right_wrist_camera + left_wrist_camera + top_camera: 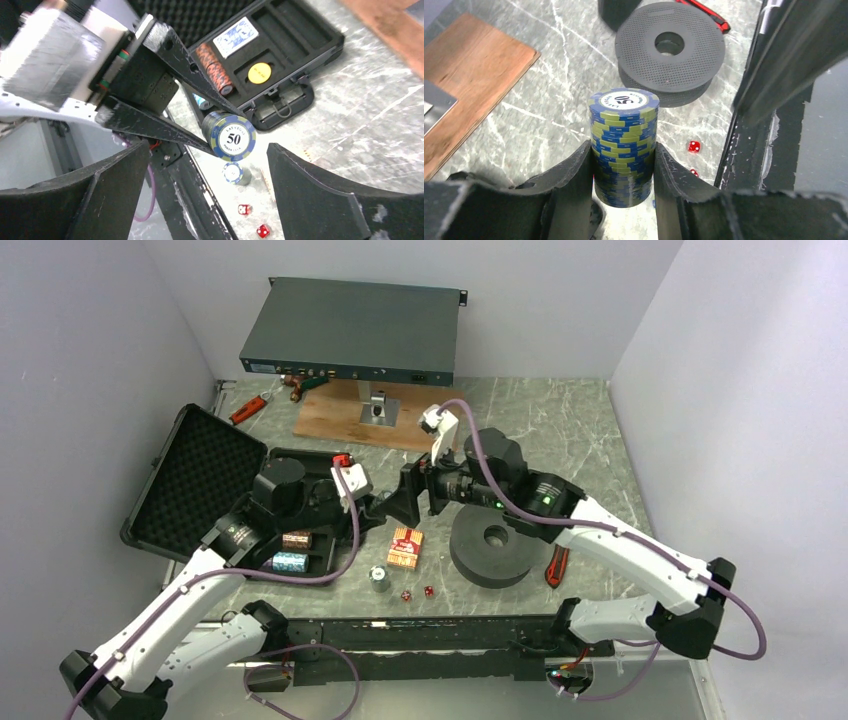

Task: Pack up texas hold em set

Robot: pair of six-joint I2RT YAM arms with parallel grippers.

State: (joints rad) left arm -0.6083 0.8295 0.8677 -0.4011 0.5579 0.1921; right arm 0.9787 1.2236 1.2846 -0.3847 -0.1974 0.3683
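Note:
The black case lies open at the left, its foam lid (pixel 195 480) flat beside its tray (pixel 320 540). My left gripper (pixel 624 167) is shut on a blue and yellow-green chip stack (pixel 624 135) marked 50, held above the table. The same stack shows in the right wrist view (pixel 230 136). My right gripper (pixel 207 150) is open and empty, facing the stack from close by. In the tray lie an orange chip stack (pixel 215 67), a yellow disc (pixel 259 73) and a card deck (pixel 235 30). A red deck box (pixel 405 547), a small chip stack (pixel 380 578) and two red dice (pixel 417 593) are on the table.
A dark grey foam ring (pixel 492 545) lies right of the deck box, with a red-handled tool (pixel 557 565) beside it. A grey rack-mount box (pixel 355 330) and a wooden board (pixel 340 415) are at the back. A black rail (pixel 420 635) runs along the near edge.

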